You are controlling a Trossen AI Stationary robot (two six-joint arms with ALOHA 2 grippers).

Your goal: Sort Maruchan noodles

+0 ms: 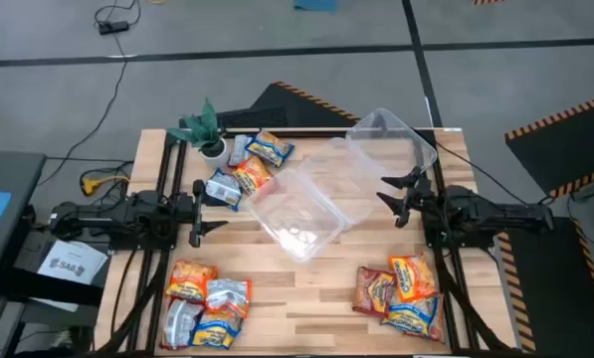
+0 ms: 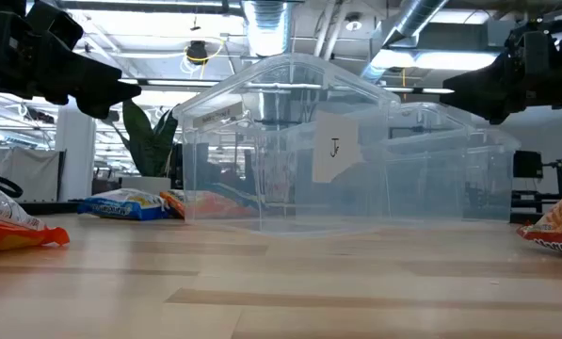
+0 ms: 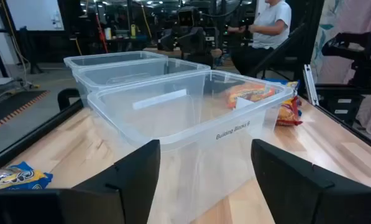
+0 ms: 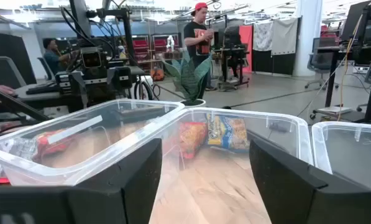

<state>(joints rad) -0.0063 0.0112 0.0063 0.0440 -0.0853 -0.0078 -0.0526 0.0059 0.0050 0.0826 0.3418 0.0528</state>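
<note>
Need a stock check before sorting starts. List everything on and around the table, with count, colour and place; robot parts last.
Noodle packets: three piles, blue-and-yellow, orange, red-brown, silvery; far left by the plant, near left corner, near right corner.
Clear tubs: three, all empty; one at table centre, two behind it to the right.
Potted plant: one, green, white pot; far left corner.
People: at least three, in the room beyond, in the wrist views.
Left gripper: open, left of the tubs.
Right gripper: open, right of the tubs.

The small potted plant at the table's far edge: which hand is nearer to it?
Left. The left hand sits just below the potted plant on the same side; the right hand is across the clear tubs.
</note>
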